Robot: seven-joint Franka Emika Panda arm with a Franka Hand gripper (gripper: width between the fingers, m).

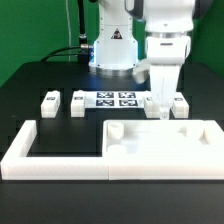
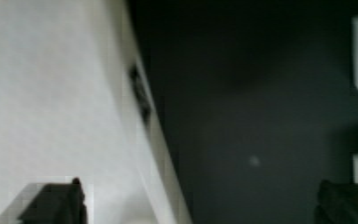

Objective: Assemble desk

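The gripper (image 1: pixel 163 95) is seen hanging low above the two legs (image 1: pixel 155 107) at the exterior view's right. Its jaws are spread fully wide and nothing is gripped. Both fingers (image 2: pixel 51 203) are shown far apart, the left one over the white tabletop. The tabletop (image 1: pixel 165 140) is set in the border frame (image 1: pixel 25 150) at its right corner. Two more legs are placed left of the marker board (image 1: pixel 113 99). The triangular label (image 1: pixel 113 37) on the robot base (image 1: pixel 105 58) cannot be read.

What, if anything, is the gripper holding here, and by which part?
Nothing is held. The gripper is wide open, and no part is clamped between its fingers.
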